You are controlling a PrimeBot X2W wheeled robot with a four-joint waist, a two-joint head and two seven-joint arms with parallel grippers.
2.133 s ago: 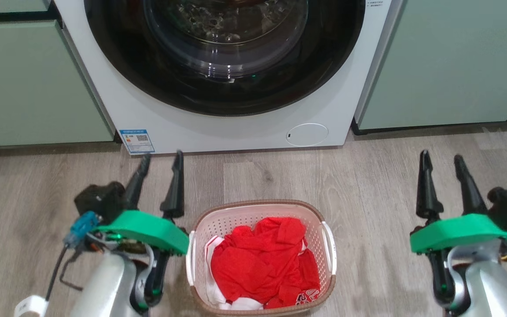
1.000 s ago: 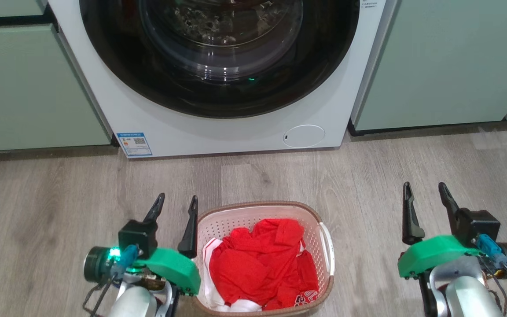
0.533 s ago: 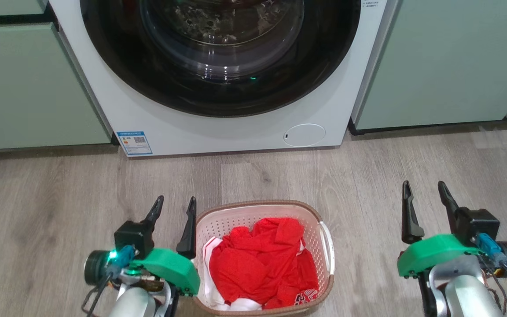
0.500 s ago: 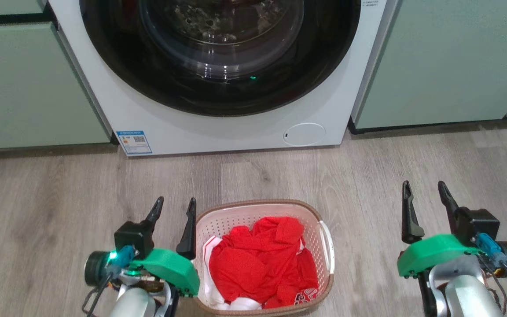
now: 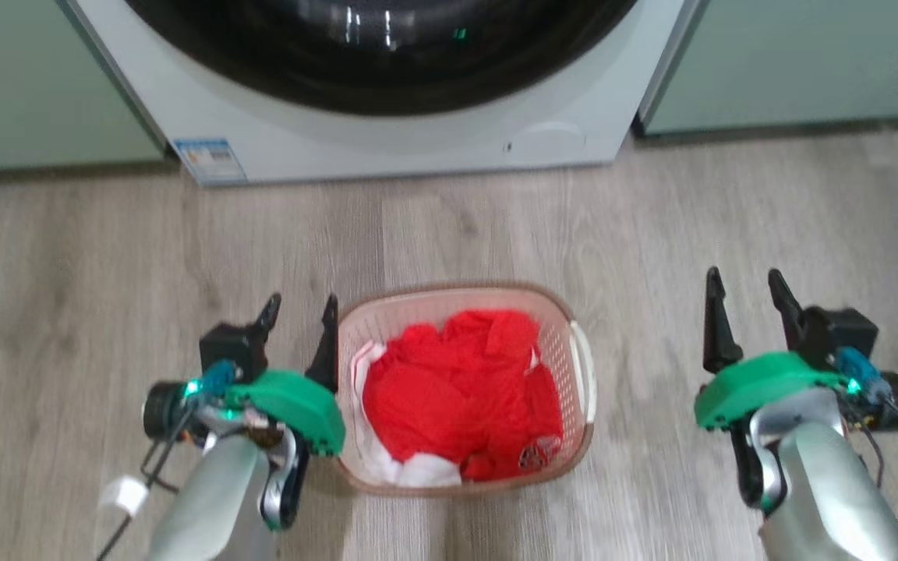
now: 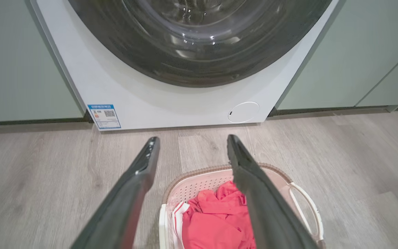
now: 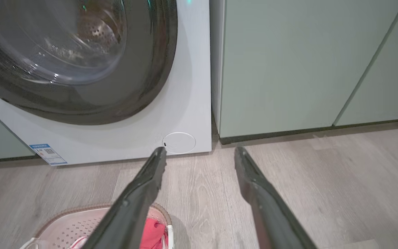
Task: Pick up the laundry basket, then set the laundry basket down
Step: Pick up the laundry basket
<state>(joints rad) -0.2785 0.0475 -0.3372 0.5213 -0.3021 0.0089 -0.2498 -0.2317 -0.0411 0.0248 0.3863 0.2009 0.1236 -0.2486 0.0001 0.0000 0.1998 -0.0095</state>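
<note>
The laundry basket (image 5: 449,291) stands on the wood floor in front of the washing machine, pale and perforated with a brown rim, holding red and white clothes (image 5: 457,389). A white handle (image 5: 585,366) shows on its right side. My left gripper (image 5: 301,304) is open close beside the basket's left rim, nothing between its fingers. My right gripper (image 5: 744,276) is open well to the right of the basket, over bare floor. In the left wrist view the left gripper (image 6: 192,140) spreads above the basket (image 6: 199,181). The right wrist view has the right gripper (image 7: 200,151) and the basket (image 7: 67,224) at lower left.
A white front-loading washing machine (image 5: 387,140) with a dark round door stands just beyond the basket. Pale green cabinets (image 5: 792,62) flank it on both sides. Grey wood-look floor (image 5: 67,257) stretches around the basket.
The head camera has tilted down, so the whole picture has shifted up. Both grippers stay open and are lower beside the basket than a second ago.
</note>
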